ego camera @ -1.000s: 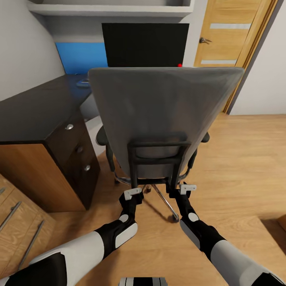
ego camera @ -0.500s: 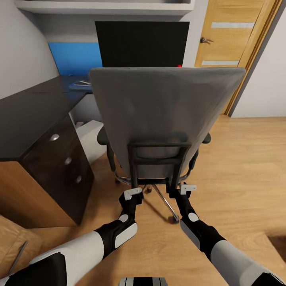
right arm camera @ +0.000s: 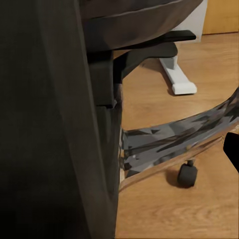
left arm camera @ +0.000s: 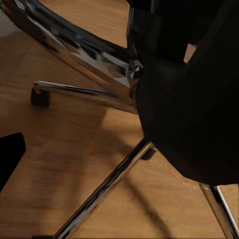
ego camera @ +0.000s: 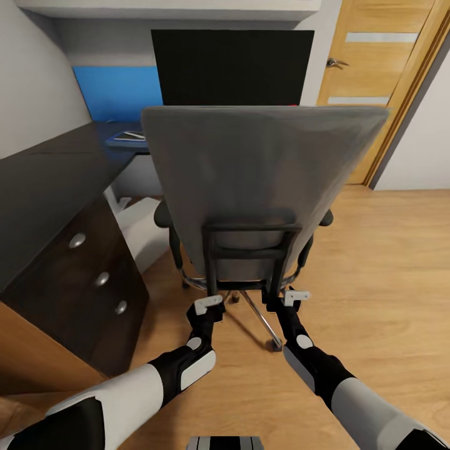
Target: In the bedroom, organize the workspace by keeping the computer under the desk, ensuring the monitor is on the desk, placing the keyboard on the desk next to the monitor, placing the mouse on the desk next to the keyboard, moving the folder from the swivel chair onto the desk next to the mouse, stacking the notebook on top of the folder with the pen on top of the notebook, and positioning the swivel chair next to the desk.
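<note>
Facing the back of the swivel chair (ego camera: 250,181), the head view had it centre frame, grey backrest toward the camera, black frame bars low on the back, chrome base legs on the wooden floor (ego camera: 375,269). Left gripper (ego camera: 209,305) sat at the lower left upright of the chair's black back frame, right gripper (ego camera: 294,295) at the lower right upright; both touched or nearly touched the frame, but finger opening could not be told for either. Black glossy counter (ego camera: 50,181) ran along the left of frame, its drawers (ego camera: 94,278) with round silver knobs below. Monitor (ego camera: 231,65) stood upright at upper centre, behind the chair back, on the far part of the counter. Blue wall panel (ego camera: 115,90) was left of the monitor. Folder (ego camera: 128,139), blue and flat, lay on the counter at upper left, just left of the chair back, with something pale on top, too small to identify. Wooden door (ego camera: 375,69) at upper right. A white leg (ego camera: 128,212) of the counter showed between drawers and chair.

Left wrist view: chrome base spokes (left arm camera: 99,191) and a black castor (left arm camera: 40,96) over wood floor, a blurred dark mass at the right of frame; gripper state not readable.

Right wrist view: dark chair back filled the left of frame, black armrest (right arm camera: 164,39) at upper centre, chrome base (right arm camera: 174,144) and a castor (right arm camera: 187,175) at lower right, white counter foot (right arm camera: 179,79) beyond.
</note>
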Robot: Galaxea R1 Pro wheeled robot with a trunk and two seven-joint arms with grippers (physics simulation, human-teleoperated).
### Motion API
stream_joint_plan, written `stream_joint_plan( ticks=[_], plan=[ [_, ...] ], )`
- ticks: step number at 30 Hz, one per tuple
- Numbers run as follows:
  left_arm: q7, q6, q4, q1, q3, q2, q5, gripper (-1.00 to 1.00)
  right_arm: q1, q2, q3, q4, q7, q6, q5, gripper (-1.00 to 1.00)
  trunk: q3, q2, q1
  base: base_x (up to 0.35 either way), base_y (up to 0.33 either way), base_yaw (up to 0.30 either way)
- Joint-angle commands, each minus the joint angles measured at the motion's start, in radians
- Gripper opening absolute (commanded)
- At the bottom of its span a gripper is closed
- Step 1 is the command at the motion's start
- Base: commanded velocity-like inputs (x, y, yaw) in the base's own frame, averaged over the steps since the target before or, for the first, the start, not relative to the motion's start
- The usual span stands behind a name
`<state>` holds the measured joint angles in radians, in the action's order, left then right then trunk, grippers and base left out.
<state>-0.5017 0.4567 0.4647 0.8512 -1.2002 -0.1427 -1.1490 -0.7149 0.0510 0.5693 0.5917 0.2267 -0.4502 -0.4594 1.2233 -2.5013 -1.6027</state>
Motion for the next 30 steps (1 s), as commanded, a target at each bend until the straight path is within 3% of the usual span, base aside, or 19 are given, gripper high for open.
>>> stream_joint_plan(
  ticks=[1, 30],
  plan=[
    [-0.006, 0.005, 0.000, 0.002, -0.009, 0.000, -0.006, 1.00, -0.001, 0.001, 0.011, 0.001, 0.008, -0.002, -0.001, 1.00, 0.001, 0.000, 0.000, 0.328, 0.021, 0.140],
    [-0.005, 0.003, -0.016, 0.002, -0.009, -0.001, -0.008, 1.00, -0.001, 0.001, 0.009, 0.002, 0.008, -0.002, -0.001, 1.00, 0.001, 0.000, 0.000, 0.306, 0.001, 0.021]
  ],
)
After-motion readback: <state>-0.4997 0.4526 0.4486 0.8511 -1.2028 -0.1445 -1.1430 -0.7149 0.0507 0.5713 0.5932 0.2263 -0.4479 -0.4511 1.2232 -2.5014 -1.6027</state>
